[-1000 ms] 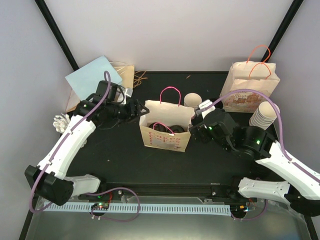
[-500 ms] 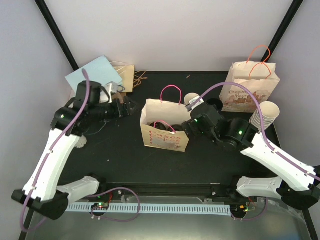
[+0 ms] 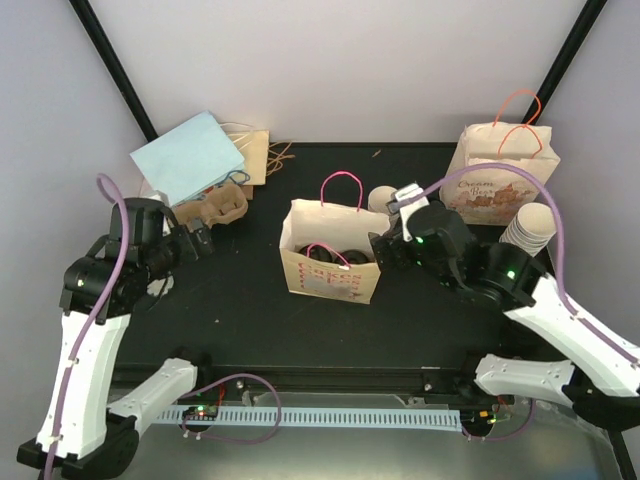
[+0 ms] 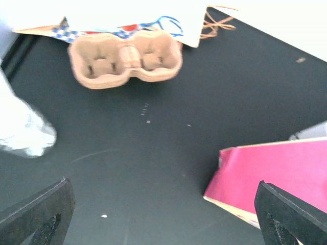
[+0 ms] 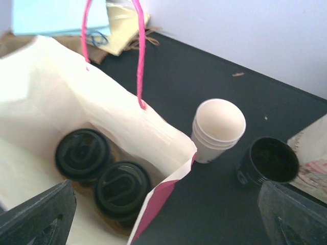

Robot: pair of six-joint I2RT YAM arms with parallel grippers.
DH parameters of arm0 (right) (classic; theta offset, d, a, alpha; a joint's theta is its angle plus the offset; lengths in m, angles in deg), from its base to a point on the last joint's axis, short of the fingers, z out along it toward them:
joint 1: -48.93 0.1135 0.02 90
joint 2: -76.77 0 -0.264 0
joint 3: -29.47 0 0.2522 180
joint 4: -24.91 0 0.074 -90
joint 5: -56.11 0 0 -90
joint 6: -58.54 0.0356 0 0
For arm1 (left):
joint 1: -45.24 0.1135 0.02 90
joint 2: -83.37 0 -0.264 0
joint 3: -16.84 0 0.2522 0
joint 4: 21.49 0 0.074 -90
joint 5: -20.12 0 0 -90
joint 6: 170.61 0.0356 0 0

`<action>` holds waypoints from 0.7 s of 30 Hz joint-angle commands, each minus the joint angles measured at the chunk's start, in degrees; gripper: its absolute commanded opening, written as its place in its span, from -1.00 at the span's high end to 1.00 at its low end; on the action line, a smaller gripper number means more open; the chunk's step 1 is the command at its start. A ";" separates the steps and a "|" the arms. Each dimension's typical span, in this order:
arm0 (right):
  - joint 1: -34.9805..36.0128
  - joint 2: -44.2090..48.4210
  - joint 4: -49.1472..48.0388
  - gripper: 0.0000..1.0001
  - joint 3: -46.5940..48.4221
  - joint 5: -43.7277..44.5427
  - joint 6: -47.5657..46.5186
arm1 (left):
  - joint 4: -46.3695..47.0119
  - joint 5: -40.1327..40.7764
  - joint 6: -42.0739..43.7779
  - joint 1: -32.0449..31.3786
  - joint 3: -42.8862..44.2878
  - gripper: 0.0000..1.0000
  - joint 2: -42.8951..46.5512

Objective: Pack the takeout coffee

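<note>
A paper bag (image 3: pixel 330 262) with pink handles stands open mid-table. Two coffee cups with black lids (image 5: pixel 82 153) (image 5: pixel 121 189) sit side by side at its bottom, seen in the right wrist view. My right gripper (image 3: pixel 385 250) hangs open over the bag's right rim (image 5: pixel 166 219), its jaws wide apart and holding nothing. Well left of the bag, my left gripper (image 3: pixel 195 240) is open and empty above bare table (image 4: pixel 163 219). The bag's pink side (image 4: pixel 276 173) shows at the right of the left wrist view.
An empty cardboard cup carrier (image 3: pixel 215 205) (image 4: pixel 125 58) lies at the back left in front of a blue sheet (image 3: pixel 190 155). A stack of paper cups (image 5: pixel 218 130) and a black tub (image 5: pixel 266 162) stand right of the bag. A second brown bag (image 3: pixel 500 175) and more cups (image 3: pixel 528 230) are far right.
My left arm has pulled back leftward from the bag's left side and its jaws have opened. The right gripper stays by the bag's right rim.
</note>
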 commanded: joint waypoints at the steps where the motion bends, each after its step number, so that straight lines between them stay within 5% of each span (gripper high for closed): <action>1: -0.29 6.19 -2.96 -1.00 -1.90 -3.80 3.14 | -4.75 8.23 0.21 2.32 -0.41 -0.98 1.61; 7: -0.29 10.88 -3.95 -1.00 -6.65 -4.42 5.34 | -7.87 15.68 0.42 3.73 -0.21 -0.96 2.72; 14: -0.31 12.93 -5.08 -1.00 -9.78 -4.64 5.73 | -6.22 20.50 4.12 11.61 0.30 -0.35 3.50; 21: -0.29 14.04 -5.00 -1.00 -10.80 -5.07 4.80 | 1.46 17.24 5.46 16.81 -2.83 -0.12 -1.43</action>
